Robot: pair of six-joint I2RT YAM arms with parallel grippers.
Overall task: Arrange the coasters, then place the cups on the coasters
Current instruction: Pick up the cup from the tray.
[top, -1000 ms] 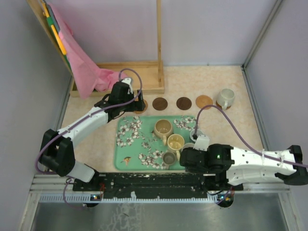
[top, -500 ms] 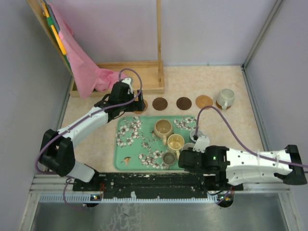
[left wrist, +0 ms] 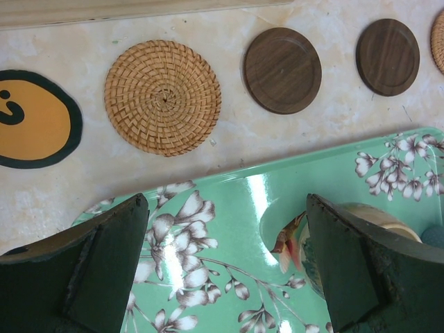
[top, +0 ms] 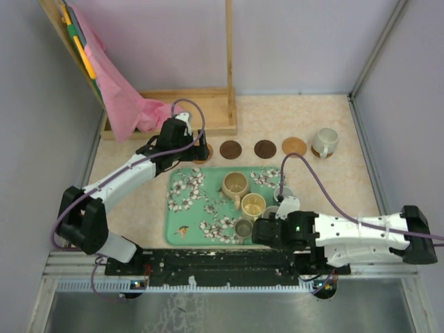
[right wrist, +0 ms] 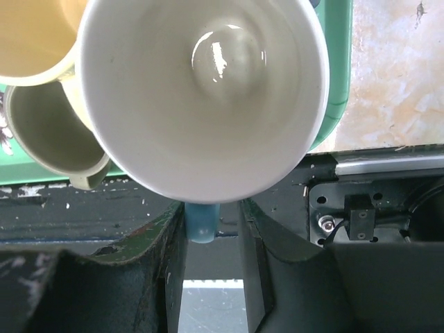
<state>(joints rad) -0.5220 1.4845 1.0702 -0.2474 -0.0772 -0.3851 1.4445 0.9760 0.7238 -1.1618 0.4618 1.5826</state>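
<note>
Three round coasters, two dark brown (top: 230, 149) (top: 265, 148) and one tan (top: 294, 146), lie in a row behind the green floral tray (top: 187, 229). A white cup (top: 325, 141) stands on another coaster at the right end. My left gripper (left wrist: 229, 257) hangs open over the tray's far edge, near a woven coaster (left wrist: 162, 96). A tan cup (top: 234, 184), a yellow cup (top: 252, 205) and a small dark cup (top: 243, 227) sit on the tray. My right gripper (right wrist: 211, 229) straddles the handle (right wrist: 202, 222) of a pale blue cup (right wrist: 208, 90). The left finger touches it and a slit shows at the right finger.
A grey cup (right wrist: 48, 132) and the yellow cup (right wrist: 35, 41) crowd the pale blue cup's left. The black base rail (right wrist: 374, 201) runs just near of the tray. A wooden stand with pink cloth (top: 128, 104) is at the back left. A yellow round mat (left wrist: 31, 118) lies left of the woven coaster.
My right arm has slid left along the tray's near right corner, and its jaws have narrowed a little. The left arm has not moved.
</note>
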